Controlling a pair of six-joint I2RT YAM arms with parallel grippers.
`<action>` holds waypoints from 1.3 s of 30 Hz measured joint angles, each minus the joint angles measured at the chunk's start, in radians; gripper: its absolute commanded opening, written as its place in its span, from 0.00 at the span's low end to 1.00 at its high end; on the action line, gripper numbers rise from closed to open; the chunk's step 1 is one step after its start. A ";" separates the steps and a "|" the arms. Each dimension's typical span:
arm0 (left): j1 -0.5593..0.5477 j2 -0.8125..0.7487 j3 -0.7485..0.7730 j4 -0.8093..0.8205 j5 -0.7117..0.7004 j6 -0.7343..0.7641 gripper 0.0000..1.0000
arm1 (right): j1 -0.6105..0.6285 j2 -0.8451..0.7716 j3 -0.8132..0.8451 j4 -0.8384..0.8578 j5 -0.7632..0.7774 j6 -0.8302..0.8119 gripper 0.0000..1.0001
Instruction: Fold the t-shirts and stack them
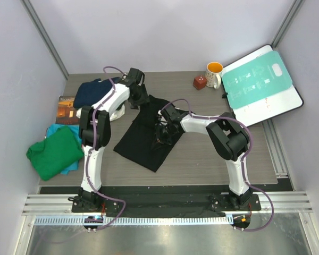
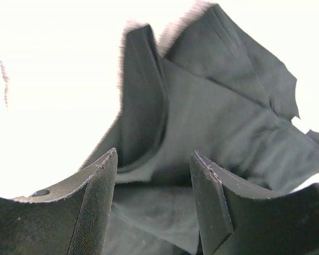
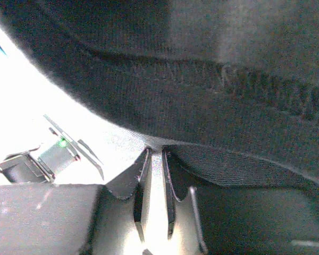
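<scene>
The black t-shirt [image 1: 143, 141] lies partly spread in the middle of the table, its upper part bunched. My left gripper [image 1: 141, 101] is at the shirt's far edge. In the left wrist view it [image 2: 154, 154] is open, with folds of the black cloth [image 2: 212, 122] between and beyond the fingers. My right gripper [image 1: 164, 127] is over the shirt's right side. In the right wrist view it [image 3: 155, 151] is nearly shut, with the shirt's hemmed edge [image 3: 212, 101] at its tips. A navy t-shirt [image 1: 93, 91] lies far left. A green t-shirt [image 1: 56, 151] lies on a teal one [image 1: 54, 129].
A small brown picture book [image 1: 66, 109] lies between the navy and teal shirts. An orange-and-white mug [image 1: 214, 74] and a red-brown block [image 1: 200, 82] stand at the back. A teal-and-white flat board [image 1: 260, 85] lies at the far right corner.
</scene>
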 measured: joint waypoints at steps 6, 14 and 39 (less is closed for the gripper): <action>0.036 0.010 0.014 -0.051 -0.035 0.003 0.59 | 0.002 0.000 0.002 -0.005 0.003 -0.012 0.19; 0.084 -0.246 -0.268 -0.056 0.056 0.083 0.39 | 0.005 0.004 0.014 -0.021 0.011 -0.013 0.19; -0.051 -0.180 -0.452 0.154 0.273 0.085 0.00 | 0.004 0.001 0.000 -0.013 0.022 0.000 0.01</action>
